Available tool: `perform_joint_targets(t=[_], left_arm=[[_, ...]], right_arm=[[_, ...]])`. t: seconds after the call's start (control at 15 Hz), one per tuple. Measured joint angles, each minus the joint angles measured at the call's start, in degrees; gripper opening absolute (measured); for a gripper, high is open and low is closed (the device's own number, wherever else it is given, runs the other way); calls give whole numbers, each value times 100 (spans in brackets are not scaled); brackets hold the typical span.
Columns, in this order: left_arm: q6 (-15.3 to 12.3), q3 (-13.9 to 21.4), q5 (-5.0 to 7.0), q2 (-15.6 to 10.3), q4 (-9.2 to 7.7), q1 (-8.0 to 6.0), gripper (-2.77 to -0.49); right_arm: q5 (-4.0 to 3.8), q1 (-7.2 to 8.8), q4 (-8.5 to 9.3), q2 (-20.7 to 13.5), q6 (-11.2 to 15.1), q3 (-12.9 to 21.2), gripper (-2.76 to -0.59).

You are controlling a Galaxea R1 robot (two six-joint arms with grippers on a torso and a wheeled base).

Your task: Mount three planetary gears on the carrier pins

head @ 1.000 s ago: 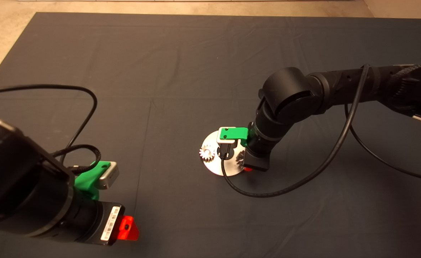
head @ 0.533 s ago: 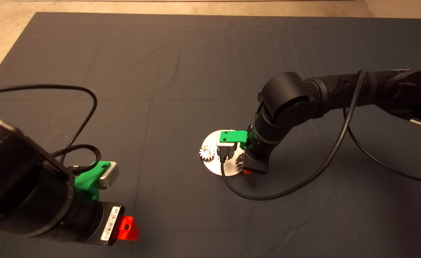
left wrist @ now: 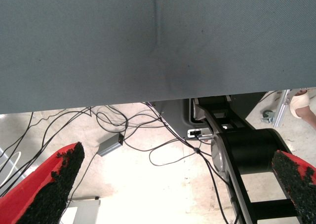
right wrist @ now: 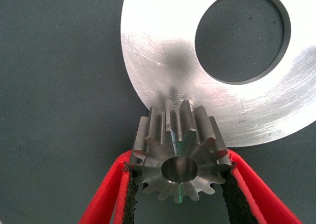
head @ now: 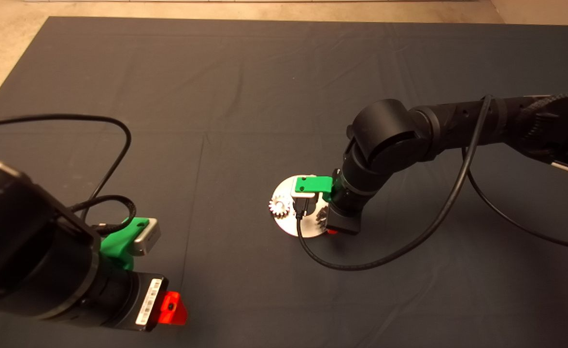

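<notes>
Over the plate [right wrist: 163,61] edge, right hand [right wrist: 180,184] grips a gear [right wrist: 178,155]; left hand [left wrist: 173,184] wide.

The desk wears a dark grey mat [head: 245,87], with pale beige floor [head: 4,43] showing past its edge. The round plate [right wrist: 163,61] is bright, scratched silver, and dark mat shows through its central hole. A silver-grey gear [right wrist: 180,157] sits between red fingers [right wrist: 106,194] lined with black pads. A second gear [head: 279,207] looks pale silver-white. Both arms are black; the right hand [head: 333,231] carries a green bracket [head: 313,185], and the left hand [head: 172,309] shows red, green and a white barcode label [head: 148,301].
</notes>
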Motion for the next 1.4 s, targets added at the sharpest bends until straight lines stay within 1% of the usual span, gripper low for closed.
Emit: perform_joint_targets(t=[0.07,0.2,0.6,0.8,0.93,1.07,1.4], left_arm=[[-1,0,0,0,0,0,-50],[-1,0,2,0,-2,0,-50],[-1,0,2,0,-2,0,-50],[-1,0,2,0,-2,0,-50],[-1,0,1,1,-5,0,-50],[-1,0,2,2,-7,0,-50],[-1,0,0,0,-29,0,-50]], right_arm=[[1,-4,-22,0,0,0,-231],[0,-45,-142,0,0,0,-231],[4,-122,-332,2,0,2,-231],[-2,-127,-393,5,0,17,-231],[-49,-129,-454,33,0,17,-231],[-68,-133,-507,50,0,17,-231],[-66,-140,-530,51,0,28,-231]])
